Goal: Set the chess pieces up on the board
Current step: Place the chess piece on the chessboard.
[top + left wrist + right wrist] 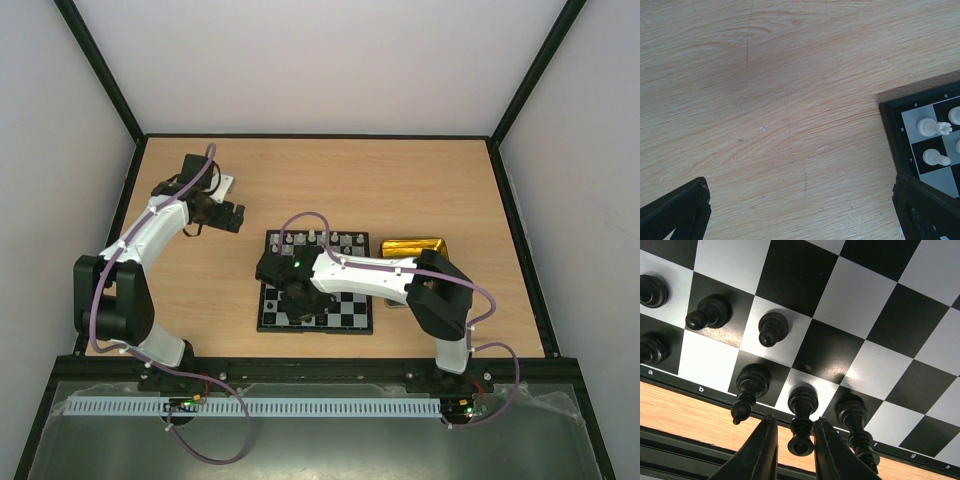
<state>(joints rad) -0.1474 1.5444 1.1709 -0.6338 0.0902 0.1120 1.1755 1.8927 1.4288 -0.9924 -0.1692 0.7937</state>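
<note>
Small glossy black chess pieces (771,329) stand on the left part of the near rows of the black-and-silver checked board (840,315), thin black rim around it, with cream ones (315,238) along the far side. One tall black piece (801,432) on the rim-side row stands between the narrowly parted fingers of the right claw (795,419); whether they pinch it cannot be told. Neighbouring pieces crowd both flanks, while the middle squares lie open. The left claw (799,200) hangs spread wide over the light wooden table (765,100), beside the board's corner
</note>
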